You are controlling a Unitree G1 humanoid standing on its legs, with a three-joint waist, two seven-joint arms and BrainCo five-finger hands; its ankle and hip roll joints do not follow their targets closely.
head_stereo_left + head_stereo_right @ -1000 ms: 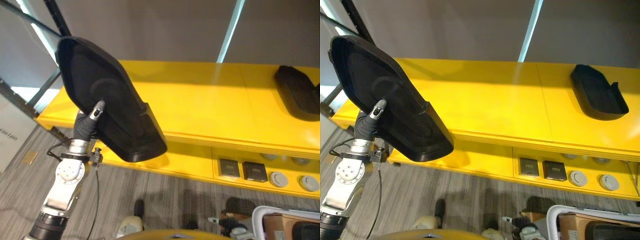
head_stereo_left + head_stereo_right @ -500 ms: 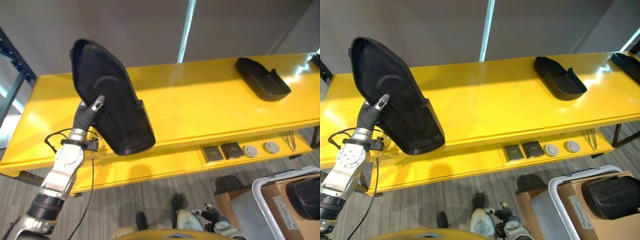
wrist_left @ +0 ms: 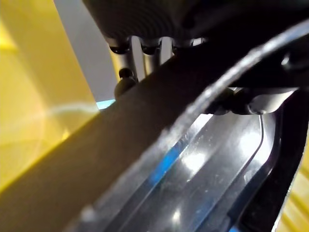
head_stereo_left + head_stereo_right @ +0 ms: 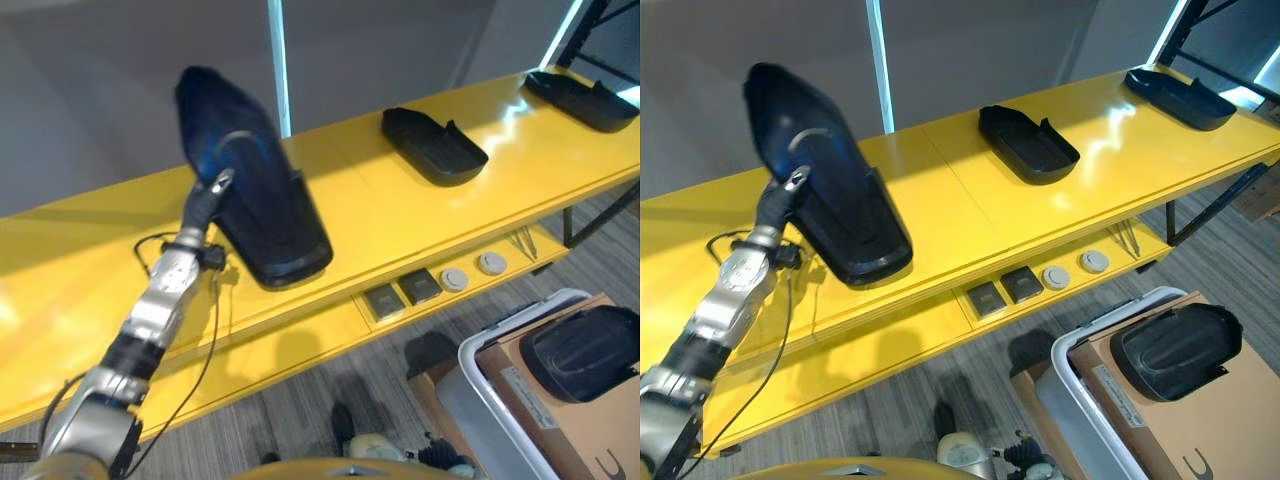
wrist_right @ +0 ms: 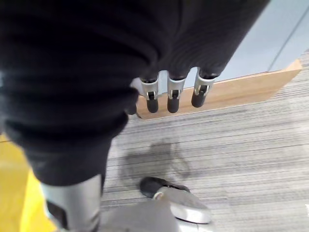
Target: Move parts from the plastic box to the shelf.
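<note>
Black plastic part (image 4: 255, 190) gripped by the left hand (image 4: 215, 186) over the yellow shelf (image 4: 380, 215).

The part is long and shell-shaped, tilted up on end, its lower end at or just above the shelf's top board; I cannot tell whether it touches. The left wrist view shows the fingers (image 3: 137, 53) curled over the part's edge, holding it. Two more black parts lie flat further along the top board, one near the middle (image 4: 434, 146) and one at the far right end (image 4: 583, 99), well apart from each other. On the lower board sit two small dark squares (image 4: 402, 294) and two grey round discs (image 4: 472, 271). On the floor stands the plastic box (image 4: 1080, 390), white-rimmed, with another black part (image 4: 1175, 345) resting on brown cardboard (image 4: 1200, 420). The right hand (image 5: 174, 92) hangs above the grey carpet (image 5: 241, 140), fingers relaxed and holding nothing.
</note>
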